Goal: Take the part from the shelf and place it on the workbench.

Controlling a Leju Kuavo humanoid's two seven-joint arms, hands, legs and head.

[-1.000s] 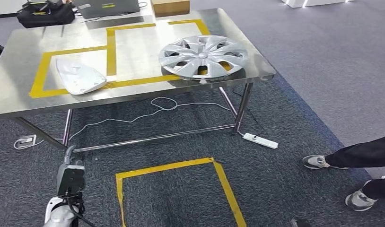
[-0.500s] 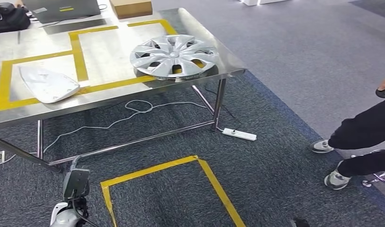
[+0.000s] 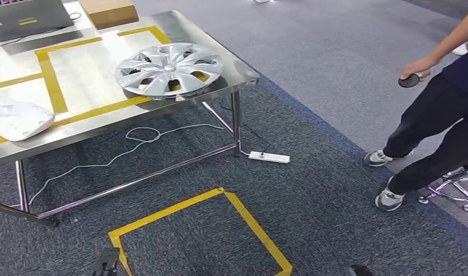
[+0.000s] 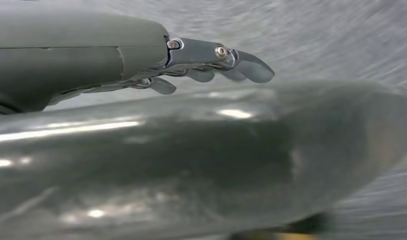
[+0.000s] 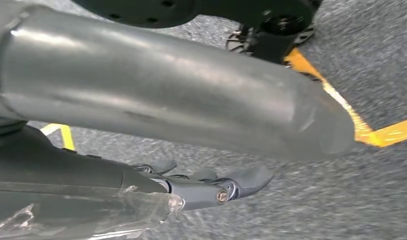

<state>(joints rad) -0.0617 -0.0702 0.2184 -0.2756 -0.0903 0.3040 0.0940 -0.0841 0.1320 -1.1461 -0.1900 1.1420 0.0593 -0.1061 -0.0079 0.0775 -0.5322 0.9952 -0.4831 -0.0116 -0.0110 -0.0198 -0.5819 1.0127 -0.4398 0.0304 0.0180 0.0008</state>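
The steel workbench (image 3: 232, 64) stands at the upper left of the head view, marked with yellow tape. A silver wheel cover (image 3: 169, 68) lies near its right corner, and a white shell-shaped part (image 3: 18, 119) lies at its left. My left hand (image 4: 166, 150) hangs over blurred grey carpet with its fingers (image 4: 226, 57) stretched out and nothing in them. My right hand (image 5: 166, 85) also hangs over the carpet, its fingers (image 5: 216, 190) apart and holding nothing.
A person (image 3: 433, 121) stands at the right on the carpet, holding a small black disc (image 3: 408, 80). A yellow tape square (image 3: 243, 215) marks the floor in front of me. A white cable and a power strip (image 3: 269, 156) lie under the table. A laptop (image 3: 27, 17) and a brown box (image 3: 108, 10) sit at the bench's far edge.
The whole picture has shifted left, so the camera has turned right. The person has come further into view. My left arm has dropped toward the head view's bottom edge.
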